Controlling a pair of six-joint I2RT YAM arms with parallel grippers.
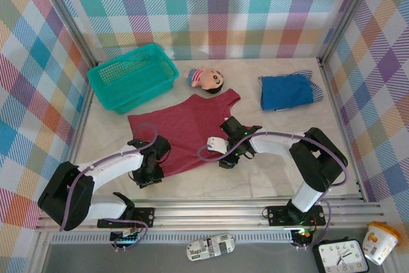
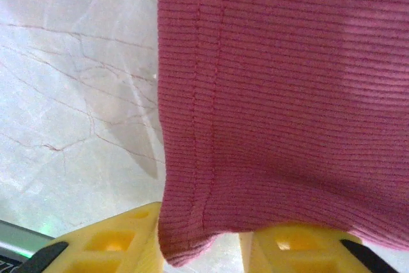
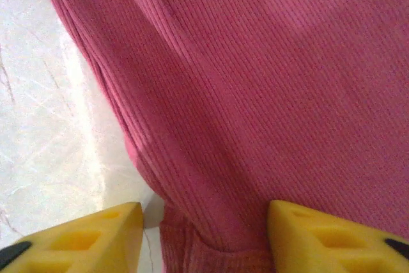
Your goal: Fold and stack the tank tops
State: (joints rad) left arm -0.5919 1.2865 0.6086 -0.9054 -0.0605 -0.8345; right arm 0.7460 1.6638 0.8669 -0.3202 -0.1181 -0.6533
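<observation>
- Checked walls are seen round the pale surface [image 1: 268, 180].
- Dark red tank top [image 1: 185, 129] is spread flat mid surface.
- L end effector [image 1: 149, 171] [image 2: 203, 222] and R end effector [image 1: 227, 158] [image 3: 204, 208]: fingers are set each side of its near hem; a firm grip can't be told.
- Blue top [image 1: 284, 92] is folded far R, with the striped top [image 1: 317, 87] touching it.

We see the red top [image 2: 287, 94] cut off at 12 and 3 o'clock, the left fingers [image 2: 108, 244] at 6. We cannot tell whether they pinch its hem. The blue top [image 1: 284, 92] hides most of the striped top [image 1: 317, 87].
</observation>
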